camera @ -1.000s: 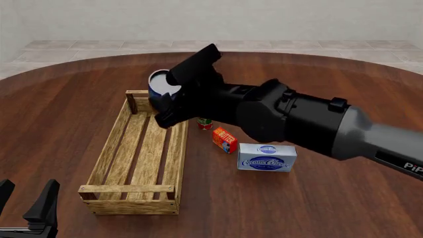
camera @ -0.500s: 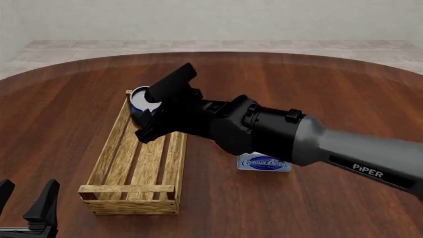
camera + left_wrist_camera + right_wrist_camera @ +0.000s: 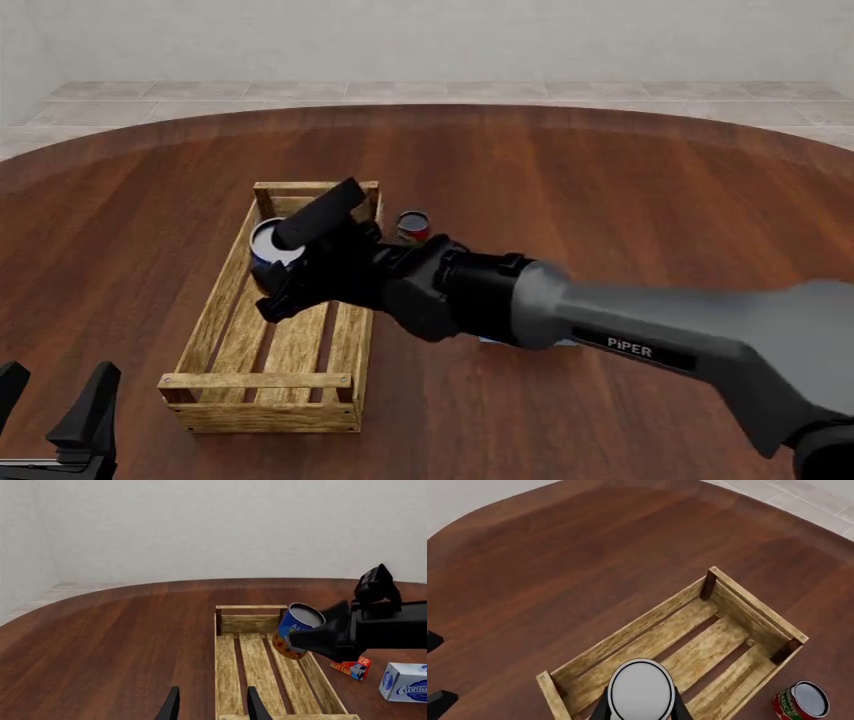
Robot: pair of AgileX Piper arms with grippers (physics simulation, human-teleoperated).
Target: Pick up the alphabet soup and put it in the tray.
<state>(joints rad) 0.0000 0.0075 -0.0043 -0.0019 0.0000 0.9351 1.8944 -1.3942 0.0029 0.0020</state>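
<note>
The alphabet soup [image 3: 270, 246], a blue and orange can with a silver top, is held tilted in my right gripper [image 3: 288, 262], which is shut on it. It hangs over the far half of the tray [image 3: 214, 318], a long wooden slat crate. In the left wrist view the can [image 3: 292, 630] sits well above the slats of the tray [image 3: 250, 611]. The right wrist view looks down on the can's top [image 3: 640, 690] with the tray [image 3: 627, 630] below. My left gripper [image 3: 56, 376] is open and empty at the near left, also seen in its own view [image 3: 212, 703].
A red-and-green can [image 3: 412, 225] stands just right of the tray's far end, also in the right wrist view [image 3: 800, 702]. An orange-red butter box [image 3: 353, 667] and a cream cheese box [image 3: 403, 682] lie right of the tray. The right arm [image 3: 601, 330] spans the table's middle.
My right gripper has carried the can left and down, from above the tray's far end board to still high over the tray's far half. The left gripper has not moved.
</note>
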